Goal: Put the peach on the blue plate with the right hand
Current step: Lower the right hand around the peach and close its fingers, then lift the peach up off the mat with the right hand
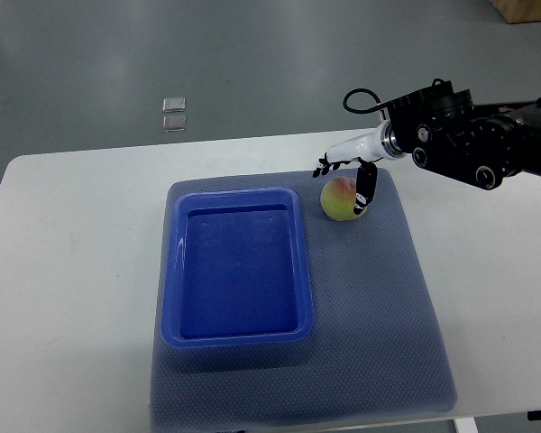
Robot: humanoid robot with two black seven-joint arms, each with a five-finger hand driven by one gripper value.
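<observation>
1 right hand (350, 171) low over the peach (340, 198) — fingers (365, 191) spread, one touching its side.

The hand (353, 173) hangs over the mat's (388, 307) far right corner on the worktop (72, 271). The peach (341, 198) sits on the mat just under it, one finger alongside. The plate (238, 334) lies on the mat to the hand's left and nearer the robot.

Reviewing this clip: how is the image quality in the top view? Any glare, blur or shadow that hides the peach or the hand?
Top view: even, soft lighting, no harsh glare; the blue plate shows only a faint sheen on its rim. The peach is sharp, with a slight shadow on the grey mat. The right hand is small and dark, so its fingertips are hard to resolve.
</observation>
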